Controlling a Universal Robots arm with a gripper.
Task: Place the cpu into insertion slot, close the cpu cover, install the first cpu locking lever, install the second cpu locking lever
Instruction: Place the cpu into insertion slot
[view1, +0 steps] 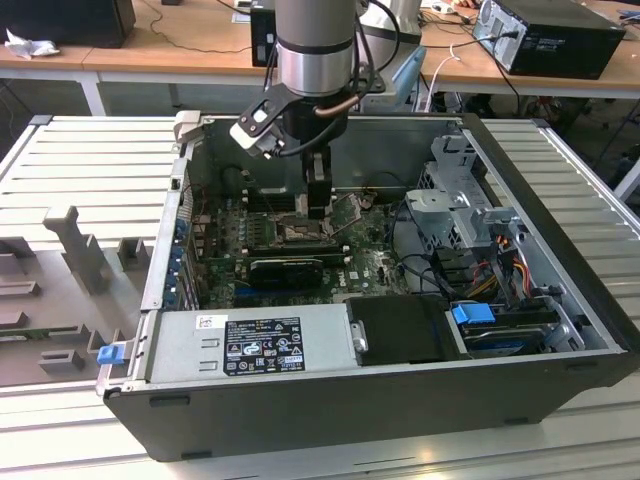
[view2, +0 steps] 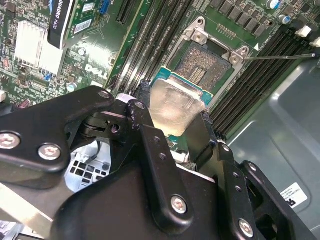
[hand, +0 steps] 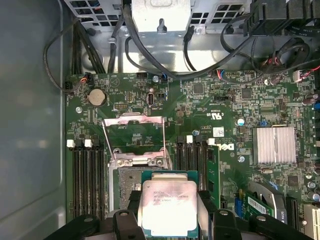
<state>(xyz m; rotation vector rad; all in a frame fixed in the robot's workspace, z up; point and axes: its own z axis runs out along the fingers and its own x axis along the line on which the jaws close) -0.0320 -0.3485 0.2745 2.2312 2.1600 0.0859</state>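
My gripper (hand: 168, 216) is shut on the cpu (hand: 167, 206), a silver-topped chip with a green edge, pinched by two opposite sides between black fingers (hand: 206, 210). In both wrist views the cpu (view2: 176, 104) hangs tilted over one edge of the insertion slot (view2: 202, 64), whose pin field lies bare; I cannot tell whether they touch. The cpu cover (hand: 134, 119) stands swung open beyond the insertion slot (hand: 126, 184). A thin wire lever (view2: 280, 56) sticks out past the slot. In the exterior view the gripper (view1: 318, 200) reaches down into the case onto the motherboard (view1: 370, 262).
The open computer case (view1: 330, 410) holds a power supply (view1: 250, 345) at the front, a black card (view1: 285, 270) near the slot, and a drive cage (view1: 455, 205) with cables on the exterior view's right. Memory slots (hand: 88, 175) and a heat sink (hand: 273, 145) flank the socket.
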